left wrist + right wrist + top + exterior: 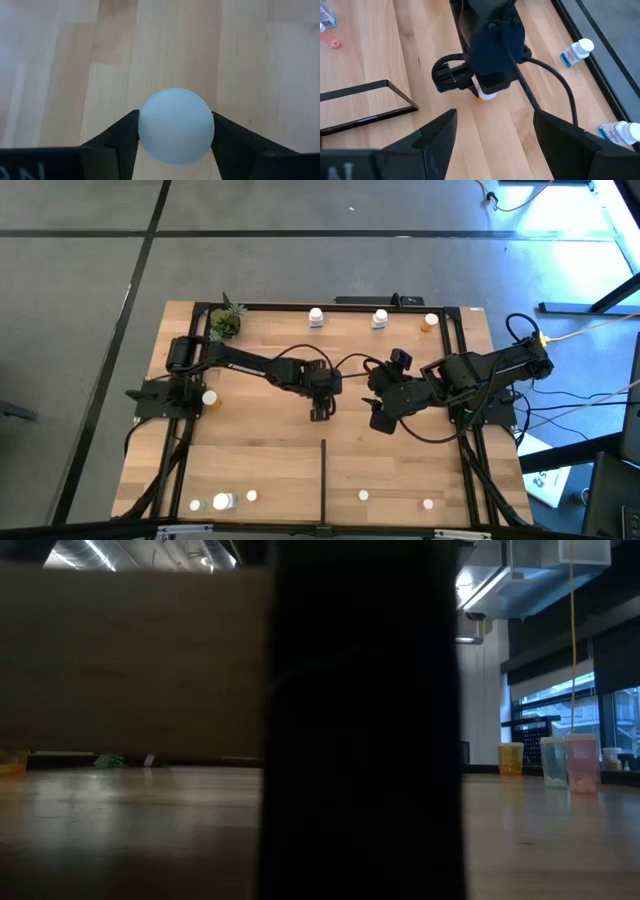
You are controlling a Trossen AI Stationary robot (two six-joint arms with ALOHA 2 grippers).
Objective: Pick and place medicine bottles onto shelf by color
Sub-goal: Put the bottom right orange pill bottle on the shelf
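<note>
My left gripper stands over the middle of the shelf, shut on a small orange medicine bottle with a white cap. My right gripper hangs open just to its right, higher up, with nothing between its fingers. Two white bottles and an orange one lie along the far edge. One bottle sits by the left arm's base. Several more lie along the near edge, on both sides of the black divider strip. My left gripper pinches the bottle's white cap between its two fingers, one on each side of the round cap. The fingers come steeply from above. The bottle stands upright below them, orange body downward; whether its base rests on the wood I cannot tell.
A small green potted plant stands at the far left corner. Black frame bars and cables run along the shelf's sides. In the low view a wide dark shape blocks the middle. Bare wood lies between the two grippers and the near row.
</note>
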